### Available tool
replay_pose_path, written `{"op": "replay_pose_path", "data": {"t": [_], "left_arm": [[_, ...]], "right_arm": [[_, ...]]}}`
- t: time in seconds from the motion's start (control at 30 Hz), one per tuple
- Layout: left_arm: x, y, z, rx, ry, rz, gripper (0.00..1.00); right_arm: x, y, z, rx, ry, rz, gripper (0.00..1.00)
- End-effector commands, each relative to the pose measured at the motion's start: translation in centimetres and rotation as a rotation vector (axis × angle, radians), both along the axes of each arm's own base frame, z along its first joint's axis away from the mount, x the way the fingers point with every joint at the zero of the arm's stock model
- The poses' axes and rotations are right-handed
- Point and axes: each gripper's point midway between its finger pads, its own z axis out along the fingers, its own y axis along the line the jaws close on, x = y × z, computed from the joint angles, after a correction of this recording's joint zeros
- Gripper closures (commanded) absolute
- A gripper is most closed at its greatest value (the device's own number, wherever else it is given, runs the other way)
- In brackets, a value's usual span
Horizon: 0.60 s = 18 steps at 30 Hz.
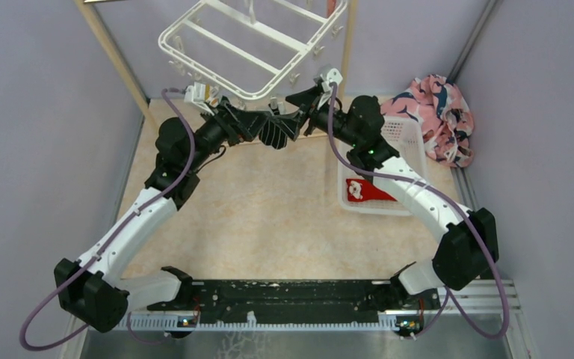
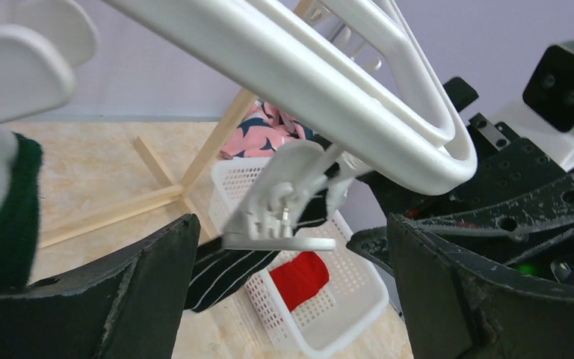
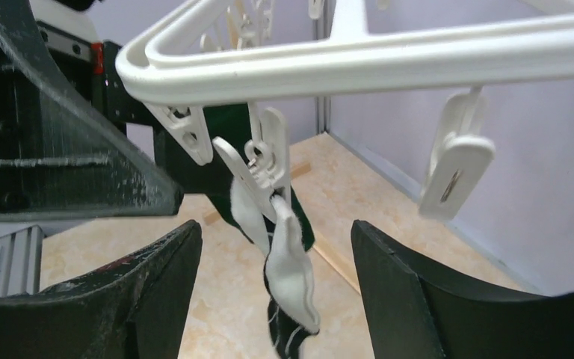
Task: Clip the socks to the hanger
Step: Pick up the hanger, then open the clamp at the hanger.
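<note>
Left wrist view: the left gripper (image 2: 291, 239) stands wide open, its dark fingers (image 2: 146, 292) well apart and pinching nothing. In the gap between them a white clip (image 2: 288, 206) dangles from the near corner of the hanger (image 2: 306, 82). The black striped sock (image 2: 224, 273) trails down from behind that clip. At the left edge of this view the green sock (image 2: 4, 224) hangs beside the finger, under another clip.

From the other side, the right gripper (image 3: 276, 232) is spread just as wide, and it frames the same clip without touching it. There the clip seems to bite the sock's top, which shows pale on this side and dark with thin stripes lower down.

From above, both arms reach in under the hanger's near edge and their grippers face each other, with the black sock hanging between them. The red sock (image 1: 362, 191) lies in the white basket (image 1: 407, 134) on the table (image 1: 269, 202), beneath the right arm. A pink-and-navy cloth heap (image 1: 437, 116) sits just behind the basket. A wooden pole (image 1: 116, 60) slants up at the left.
</note>
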Motion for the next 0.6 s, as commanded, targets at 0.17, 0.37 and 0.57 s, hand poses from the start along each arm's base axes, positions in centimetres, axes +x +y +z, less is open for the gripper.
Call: {"op": "replay_pose_path", "data": {"t": [0.17,0.37,0.57], "left_arm": [[0.7,2.6,-0.1,0.047,0.004,0.156,0.02],[0.3,3.3,0.2,0.039,-0.01,0.18,0.01],[-0.4,3.5,0.3,0.049,-0.05,0.173,0.04]], "right_arm": [[0.2,-4.5,2.5,0.073,-0.042,-0.139,0.27],[0.7,-6.6,2.0,0.083,-0.026,-0.227,0.3],[-0.9,-6.9,2.6,0.09,-0.048,-0.19,0.4]]}}
